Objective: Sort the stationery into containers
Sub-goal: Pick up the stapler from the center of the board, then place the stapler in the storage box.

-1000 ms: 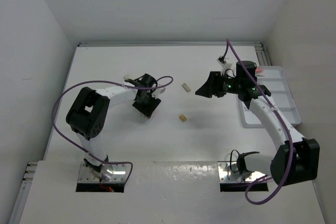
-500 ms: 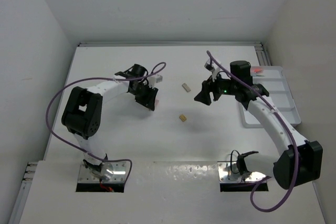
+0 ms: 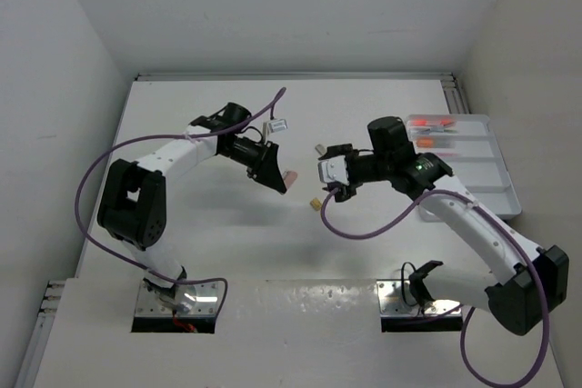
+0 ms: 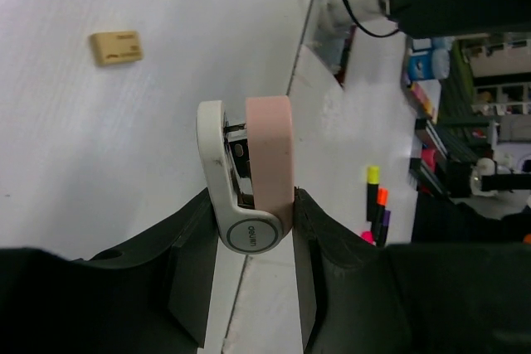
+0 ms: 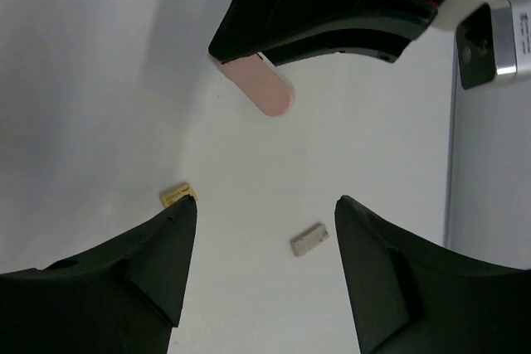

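Your left claw [image 4: 253, 196] is clamped partway shut on the pink stapler [image 4: 267, 155], well left of the tray [image 3: 486, 170]. The stapler's long axis pokes out tray-ward. Your right claw [image 5: 266, 199] hangs wide open and empty between stapler and tray. It's the nearer arm, so a handover looks likelier than one long carry.
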Robot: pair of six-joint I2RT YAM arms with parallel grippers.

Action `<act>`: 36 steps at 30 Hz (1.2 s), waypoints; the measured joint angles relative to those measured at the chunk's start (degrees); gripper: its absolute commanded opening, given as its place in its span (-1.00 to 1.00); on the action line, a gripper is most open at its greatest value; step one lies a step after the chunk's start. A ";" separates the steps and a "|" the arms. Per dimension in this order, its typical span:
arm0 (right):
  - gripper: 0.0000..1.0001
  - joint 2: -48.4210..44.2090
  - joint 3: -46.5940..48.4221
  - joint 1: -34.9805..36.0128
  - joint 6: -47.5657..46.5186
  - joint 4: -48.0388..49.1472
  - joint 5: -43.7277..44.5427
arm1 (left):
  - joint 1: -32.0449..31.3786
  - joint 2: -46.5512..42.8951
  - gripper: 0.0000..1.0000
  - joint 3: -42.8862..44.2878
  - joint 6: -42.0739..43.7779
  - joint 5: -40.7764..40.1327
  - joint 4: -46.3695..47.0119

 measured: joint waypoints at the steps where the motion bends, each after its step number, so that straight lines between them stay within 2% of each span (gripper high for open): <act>1: 0.32 -0.07 -0.13 0.59 -3.02 -0.63 -0.02 | -0.09 0.00 -0.53 0.00 0.28 1.05 -0.63; 7: 0.31 1.01 -0.11 3.41 -14.95 -3.85 0.09 | -2.93 0.00 -0.51 0.00 1.66 4.11 -3.30; 11: 0.24 3.06 0.57 5.84 -18.45 -5.22 0.35 | -5.01 0.00 -0.51 0.00 1.88 4.59 -3.63; 17: 0.13 6.16 2.60 9.18 -22.03 -7.15 1.18 | -5.88 0.00 -0.51 0.00 1.90 4.76 -3.91; 22: -0.03 6.99 2.80 11.58 -24.04 -8.57 2.19 | -5.95 0.00 -0.51 0.00 1.90 4.79 -4.02; 30: -0.10 11.15 4.63 15.04 -24.83 -8.81 4.39 | -6.51 0.00 -0.51 0.00 2.25 4.55 -4.63; 33: -0.30 12.83 5.70 15.61 -24.65 -8.94 5.35 | -6.56 0.00 -0.51 0.00 2.47 4.44 -4.90; 34: -0.46 13.14 6.12 15.69 -24.50 -8.96 5.53 | -6.58 0.00 -0.51 0.00 2.51 4.44 -5.03; 35: -0.54 13.22 6.36 15.76 -24.57 -8.94 5.70 | -6.60 0.00 -0.46 0.00 2.56 4.50 -5.03; 36: -0.64 13.27 6.75 15.85 -24.52 -9.29 5.99 | -6.62 0.00 -0.31 0.00 2.56 4.72 -5.07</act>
